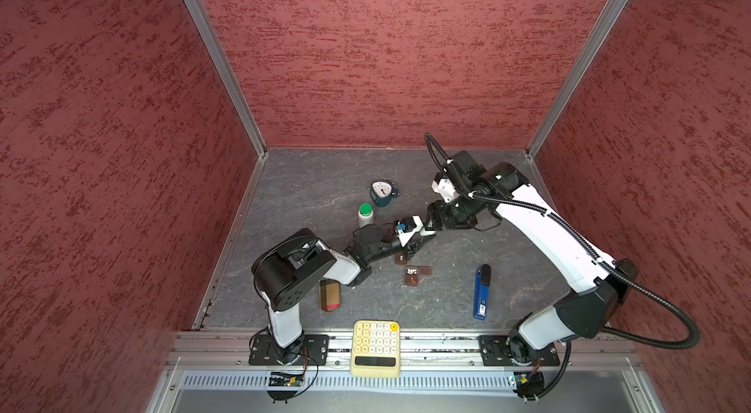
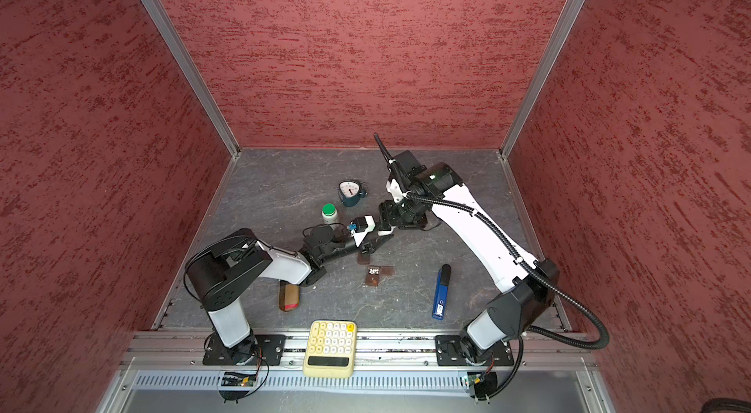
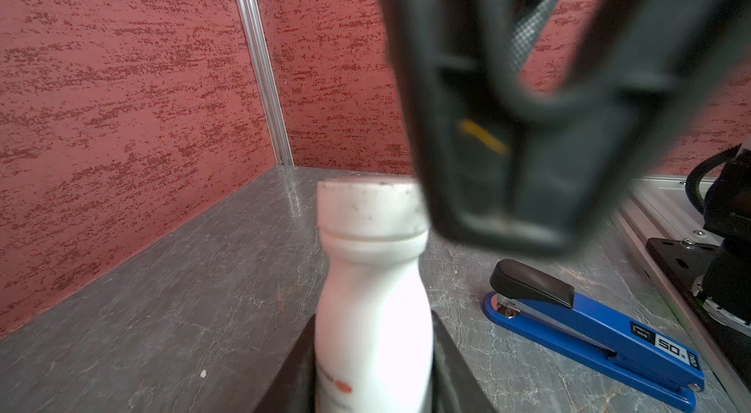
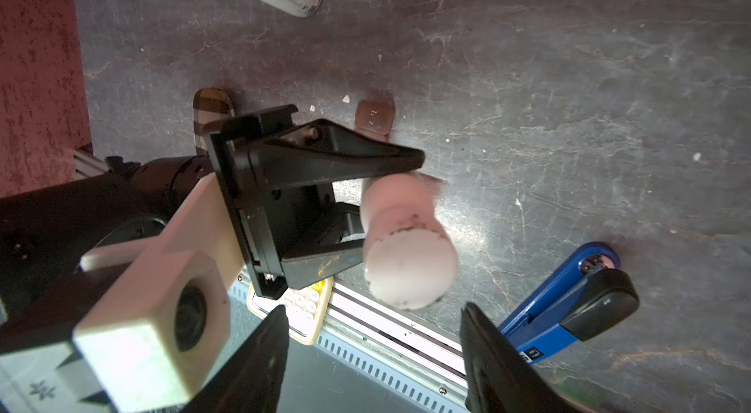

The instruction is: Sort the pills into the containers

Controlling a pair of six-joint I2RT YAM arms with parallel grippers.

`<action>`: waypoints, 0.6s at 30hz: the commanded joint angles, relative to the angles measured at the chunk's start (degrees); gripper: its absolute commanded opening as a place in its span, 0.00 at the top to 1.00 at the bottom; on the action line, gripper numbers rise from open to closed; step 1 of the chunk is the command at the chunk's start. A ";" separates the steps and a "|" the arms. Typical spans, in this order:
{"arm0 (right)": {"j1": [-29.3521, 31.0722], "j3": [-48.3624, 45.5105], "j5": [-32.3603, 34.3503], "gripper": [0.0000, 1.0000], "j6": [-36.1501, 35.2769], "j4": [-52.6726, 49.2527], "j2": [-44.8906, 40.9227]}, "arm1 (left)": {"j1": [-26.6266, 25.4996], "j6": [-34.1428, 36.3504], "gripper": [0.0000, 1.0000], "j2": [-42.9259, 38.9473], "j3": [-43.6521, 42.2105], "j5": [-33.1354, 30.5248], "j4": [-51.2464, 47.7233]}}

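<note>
Left claw [image 4: 388,208]: closed on the body of the small white bottle [image 4: 406,244], one finger on each side. I hold the bottle clear of the table [image 1: 309,191] with its cap end pointing at my right claw.
Bottle cap: on; pale, with dark specks round its rim.
Right claw [image 4: 374,311]: jaws wide, nothing between them. The tips sit just short of the cap. The left wrist view is blurred there, so I cannot tell whether they touch it.
Containers: brown pill-box pieces [image 1: 415,273] lie flat near the middle of the table, between my left arm and the blue stapler [image 1: 481,292]. A single cell [image 4: 374,118] lies apart from them, just beside my left claw, with white marks on its top.
Pills [image 4: 346,98]: a few loose white pellets are scattered on the table, two of them close to the single cell. There are white specks on one pill-box piece in both top views, too small to tell whether they are pills or print.
Green-capped bottle [image 1: 365,215]: upright, near my left wrist.
Dial timer [image 1: 383,192]: just beyond the green-capped bottle.
Calculator [image 1: 376,348]: on the front rail between my two bases.
</note>
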 commanded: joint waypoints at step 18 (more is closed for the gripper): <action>0.90 2.87 -4.63 0.40 -2.85 2.35 4.07 | 0.23 -0.82 1.00 -1.20 -0.63 0.70 1.82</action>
